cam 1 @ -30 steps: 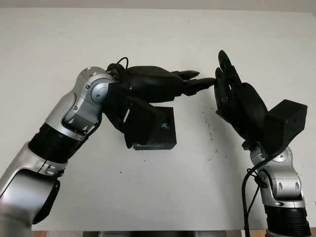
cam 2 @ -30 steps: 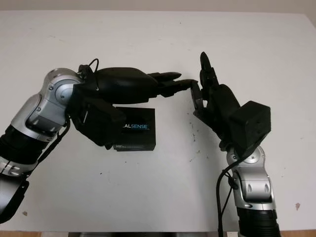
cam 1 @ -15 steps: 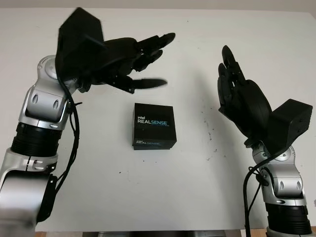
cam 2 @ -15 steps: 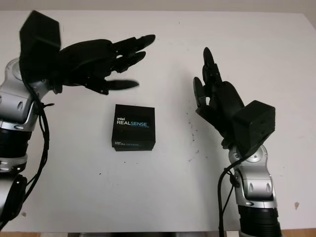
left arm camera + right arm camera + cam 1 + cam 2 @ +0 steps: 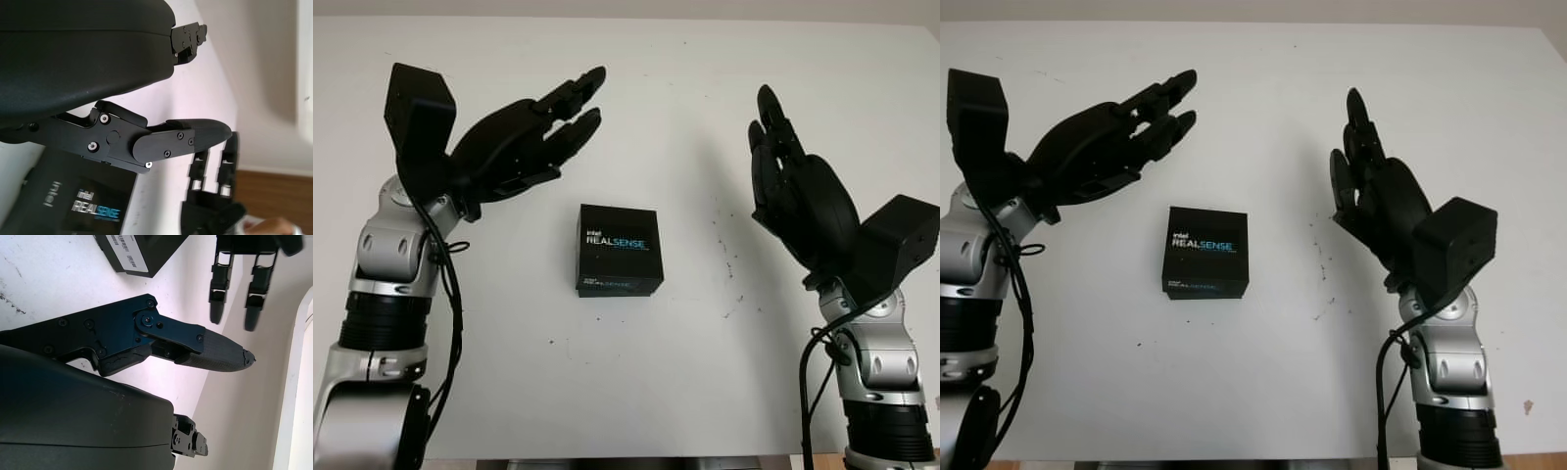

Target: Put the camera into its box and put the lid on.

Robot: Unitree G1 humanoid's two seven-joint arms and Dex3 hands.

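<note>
Left eye view, closed box point(image 5: 619, 250), left hand point(image 5: 524, 142) open, right hand point(image 5: 798, 191) open

A white bench point(image 5: 636, 392) takes up nearly the whole frame in both eye views. Its surface is scuffed, with a scatter of small dark specks point(image 5: 729, 257) right of centre, running down toward the lower middle. A few fainter marks point(image 5: 551, 343) sit lower left of centre. Along the bottom edge, a strip of brown floor point(image 5: 1528, 460) shows at the lower right corner.
</note>
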